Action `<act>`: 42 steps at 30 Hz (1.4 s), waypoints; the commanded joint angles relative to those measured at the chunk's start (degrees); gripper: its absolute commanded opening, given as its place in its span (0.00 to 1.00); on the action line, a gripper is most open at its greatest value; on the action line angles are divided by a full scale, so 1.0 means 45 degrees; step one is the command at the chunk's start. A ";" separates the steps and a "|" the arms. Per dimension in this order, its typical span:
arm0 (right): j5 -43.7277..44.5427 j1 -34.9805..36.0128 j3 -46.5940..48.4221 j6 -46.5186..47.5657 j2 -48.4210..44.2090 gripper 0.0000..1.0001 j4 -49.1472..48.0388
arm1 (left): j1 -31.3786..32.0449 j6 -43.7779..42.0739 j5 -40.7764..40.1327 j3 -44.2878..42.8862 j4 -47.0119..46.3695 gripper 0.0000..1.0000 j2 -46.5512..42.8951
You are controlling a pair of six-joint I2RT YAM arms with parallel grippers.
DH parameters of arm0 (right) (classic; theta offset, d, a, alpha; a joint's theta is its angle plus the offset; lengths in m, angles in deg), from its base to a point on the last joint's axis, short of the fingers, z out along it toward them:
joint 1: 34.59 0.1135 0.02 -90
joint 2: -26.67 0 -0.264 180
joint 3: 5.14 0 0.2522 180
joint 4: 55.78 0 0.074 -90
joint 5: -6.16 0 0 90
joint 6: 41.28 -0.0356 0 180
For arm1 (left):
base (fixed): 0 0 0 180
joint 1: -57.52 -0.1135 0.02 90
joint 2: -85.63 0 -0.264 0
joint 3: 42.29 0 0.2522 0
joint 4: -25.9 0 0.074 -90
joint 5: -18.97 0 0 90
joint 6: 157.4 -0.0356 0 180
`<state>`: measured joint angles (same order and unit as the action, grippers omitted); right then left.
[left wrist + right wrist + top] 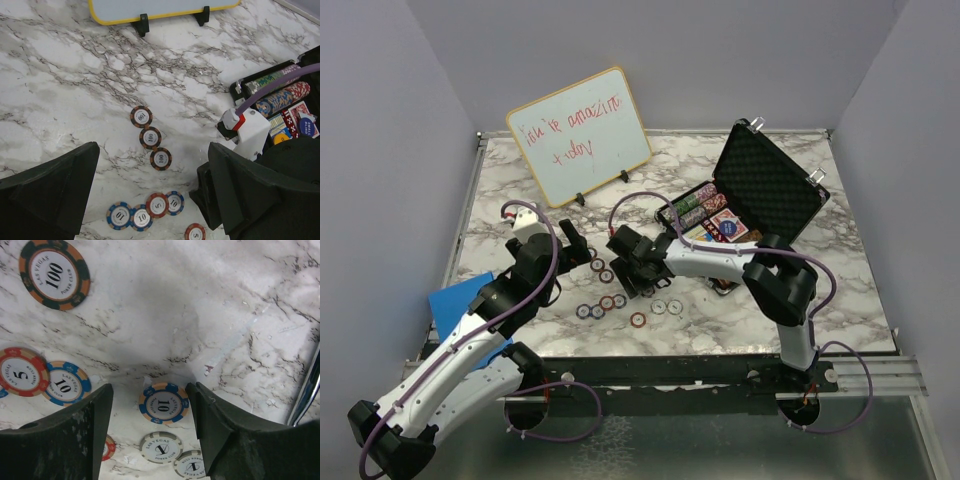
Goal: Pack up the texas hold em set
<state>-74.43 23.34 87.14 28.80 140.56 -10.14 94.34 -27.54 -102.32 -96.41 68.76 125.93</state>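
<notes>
The black briefcase (775,185) stands open at the back right, with rows of chips (280,95) and red cards (728,226) in its tray. Loose poker chips (607,302) lie flat on the marble in front of both arms. My right gripper (150,405) is low over the table and open. A blue 10 chip (164,403) lies between its fingers, nearer the right one. Two white chips (161,447) lie just in front of it. My left gripper (154,165) hangs wide open above three black 100 chips (150,137). A cluster of blue 10 and red 5 chips (157,205) lies below it.
A yellow-framed whiteboard (578,135) with red writing stands on two black feet at the back left. A blue sheet (460,300) lies by the table's left front corner. The right arm's white link (252,132) and purple cable pass close to the case's edge.
</notes>
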 commanded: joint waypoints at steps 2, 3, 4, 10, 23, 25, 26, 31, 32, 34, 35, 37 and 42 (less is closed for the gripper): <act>0.0747 0.0027 -0.0904 0.0108 0.0025 0.67 0.1516 | -0.0037 0.0010 0.0190 0.0134 -0.0178 0.99 -0.0105; 0.0749 0.0018 -0.0920 0.0128 -0.0059 0.67 0.1557 | -0.0052 0.0010 0.0177 0.0137 -0.0178 0.99 -0.0099; 0.0693 0.0017 -0.0952 0.0172 -0.0118 0.68 0.1560 | -0.0039 0.0022 0.0176 0.0135 -0.0178 0.99 -0.0105; 0.0210 0.0017 -0.1119 0.0247 0.0169 0.65 0.1213 | -0.0038 0.0044 0.0233 0.0169 -0.0178 0.99 -0.0119; 0.0780 -0.0322 -0.0931 -0.1036 0.0511 0.39 0.1213 | -0.0037 0.0290 0.0620 0.0361 -0.0060 0.99 -0.0429; 0.0991 -0.0351 -0.0856 -0.1196 -0.0017 0.39 0.1278 | -0.0037 0.0367 0.0810 0.0456 -0.0043 0.99 -0.0472; 0.1055 -0.0376 -0.0812 -0.1281 -0.0311 0.39 0.1303 | -0.0037 0.0411 0.0904 0.0497 -0.0056 0.99 -0.0487; 0.1132 -0.0592 -0.0711 -0.1579 -0.1515 0.39 0.1353 | -0.0037 0.0577 0.1748 0.0736 -0.0210 0.99 -0.0490; 0.1163 -0.0667 -0.0711 -0.1629 -0.1679 0.39 0.1353 | -0.0037 0.0594 0.1959 0.0803 -0.0327 0.99 -0.0499; 0.1297 -0.0811 -0.0754 -0.1795 -0.1902 0.39 0.1363 | -0.0037 0.0651 0.2493 0.1025 -0.0628 0.99 -0.0493; 0.1306 -0.0907 -0.0809 -0.1861 -0.1982 0.39 0.1311 | -0.0047 0.0647 0.2909 0.1186 -0.0881 0.99 -0.0484; 0.1290 -0.1154 -0.0942 -0.2050 -0.2132 0.39 0.1165 | -0.0039 0.0552 0.3903 0.1541 -0.1595 0.99 -0.0441; 0.0841 -0.1671 -0.1212 -0.2178 -0.2305 0.40 0.0521 | -0.0037 0.0443 0.6275 0.2491 -0.3642 0.98 0.0346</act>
<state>-70.76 17.31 83.25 20.40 131.22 -6.16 94.34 -25.40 -85.30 -87.85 61.26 125.05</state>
